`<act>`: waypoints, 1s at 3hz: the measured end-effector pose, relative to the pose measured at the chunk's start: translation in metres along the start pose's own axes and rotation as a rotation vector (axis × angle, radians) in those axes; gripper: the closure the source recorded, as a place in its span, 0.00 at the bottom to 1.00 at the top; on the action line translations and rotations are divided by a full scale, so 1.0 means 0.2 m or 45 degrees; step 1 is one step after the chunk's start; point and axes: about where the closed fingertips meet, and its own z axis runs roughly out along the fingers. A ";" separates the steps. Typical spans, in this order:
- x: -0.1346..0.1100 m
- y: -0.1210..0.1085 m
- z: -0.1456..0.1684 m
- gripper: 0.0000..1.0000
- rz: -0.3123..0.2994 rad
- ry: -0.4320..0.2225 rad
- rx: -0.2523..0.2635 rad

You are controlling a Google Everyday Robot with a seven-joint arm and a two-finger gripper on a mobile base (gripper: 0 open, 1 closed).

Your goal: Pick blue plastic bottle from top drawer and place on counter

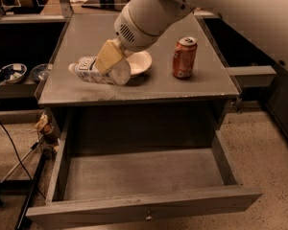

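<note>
Plainly, the grey counter [192, 87] fills the middle of the view, and below it the top drawer [144, 176] stands pulled fully out, its plain grey floor bare. The white robot arm [149, 11] reaches down from the upper edge over the counter's left half. At its end the gripper [110, 60] sits low over the counter, laid across the body of the blue plastic bottle [88, 70]. From this angle I cannot tell whether the jaws pinch the bottle or merely stand around it, since the far side is hidden.

The bottle is on its side, near the front left, whether resting on the counter or raised above it I cannot tell, with its white cap pointing left and its clear base toward the middle. Just behind the base a white bowl [140, 63] rests on the counter, though whether it touches the bottle cannot be told. A red-orange can [184, 57] stands upright to the right, apart from both. A small metal knob [148, 218] sits at the centre of the drawer's front panel.
</note>
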 end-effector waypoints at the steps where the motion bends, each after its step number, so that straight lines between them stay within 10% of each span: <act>1: 0.00 0.01 0.02 1.00 0.012 -0.002 -0.001; 3: -0.17 -0.01 0.24 1.00 0.107 -0.060 -0.001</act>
